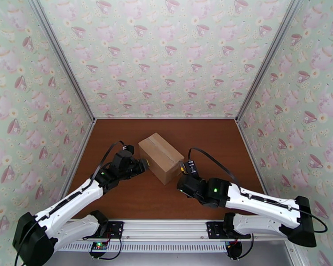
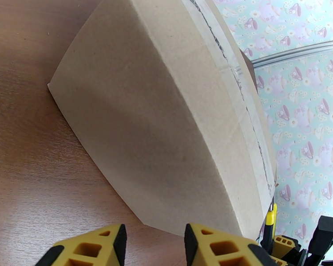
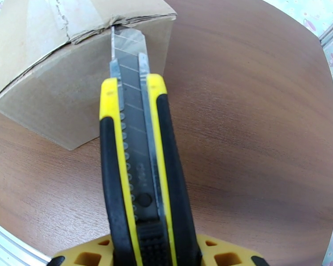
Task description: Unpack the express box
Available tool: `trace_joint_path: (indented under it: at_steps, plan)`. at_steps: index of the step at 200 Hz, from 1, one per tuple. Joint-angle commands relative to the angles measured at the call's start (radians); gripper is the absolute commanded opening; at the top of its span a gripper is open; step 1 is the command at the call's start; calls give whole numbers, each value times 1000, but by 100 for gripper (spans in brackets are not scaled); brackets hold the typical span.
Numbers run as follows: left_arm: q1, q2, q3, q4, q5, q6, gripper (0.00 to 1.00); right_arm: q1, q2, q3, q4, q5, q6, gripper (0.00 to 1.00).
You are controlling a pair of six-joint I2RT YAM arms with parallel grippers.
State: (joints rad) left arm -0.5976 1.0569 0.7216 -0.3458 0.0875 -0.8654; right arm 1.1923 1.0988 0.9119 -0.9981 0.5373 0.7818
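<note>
Right gripper [image 3: 153, 251] clamping yellow-black plastic utility knife [image 3: 140, 174], blade tip at taped top edge of plain brown cardboard express box [image 3: 46, 85], left gripper [image 2: 154, 244] parted, empty, beside box, wood-grain table [image 3: 255, 129].

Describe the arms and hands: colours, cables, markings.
Left arm and right arm: white links, black joints, a green light near each wrist, a black cable looping to each. Left hand and right hand: black bodies, yellow lattice fingers with black pads.

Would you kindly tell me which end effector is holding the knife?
The right end effector grips the yellow-and-black knife, blade at the edge of the box; the left end effector is open and empty.
</note>
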Motion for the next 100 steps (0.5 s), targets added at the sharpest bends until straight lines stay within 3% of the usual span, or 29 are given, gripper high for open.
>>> trace_joint_path:
  at_steps: [1,100]
  plan:
    - [-4,1,4,15,1,-11,42,7,12,34,-12,23,0,0]
    - [-33,-109,-88,-30,10,-44,42,7,45,56,-17,27,-12,0]
